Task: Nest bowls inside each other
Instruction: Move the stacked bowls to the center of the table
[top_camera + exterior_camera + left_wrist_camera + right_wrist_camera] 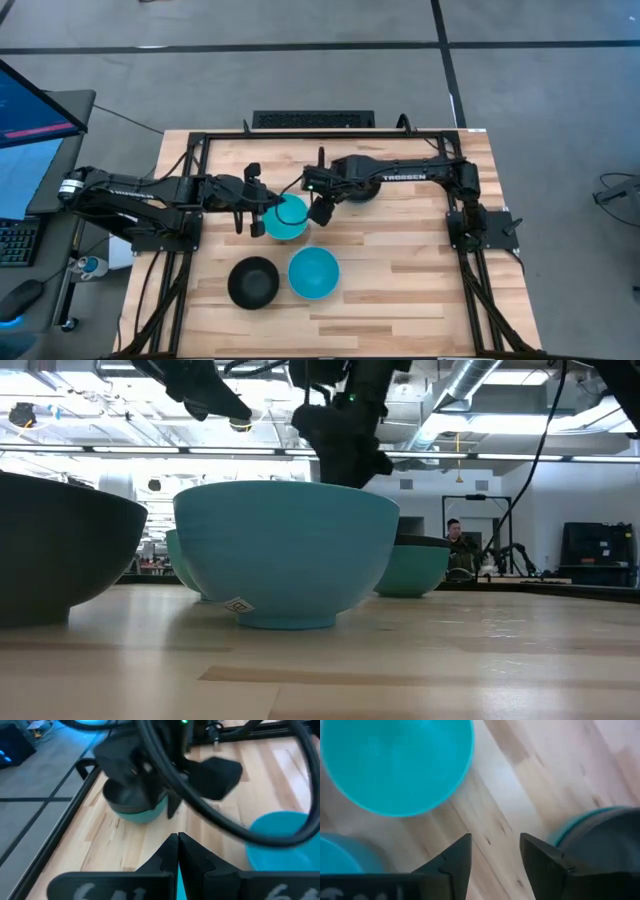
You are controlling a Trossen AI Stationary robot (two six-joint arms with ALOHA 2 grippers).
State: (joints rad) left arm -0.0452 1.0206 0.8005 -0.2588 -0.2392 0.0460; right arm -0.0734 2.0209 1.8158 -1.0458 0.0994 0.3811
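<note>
**A:** Cyan plastic bowl (286, 218) mid-table isn't gripped, left gripper (254, 216) pressed together above it. Looks like no other bowl's inside, can't tell for sure.

**B:** Agreed. Black plastic bowl (357, 190) sits nested in the teal-green bowl (137, 812) farther back, so that pair's done. Right gripper (322, 211) hovers between them, fingers spread, empty.

**A:** Loose near the front: second black bowl (253, 282) and second cyan bowl (314, 273). Roughly halfway, I'd guess.
</note>
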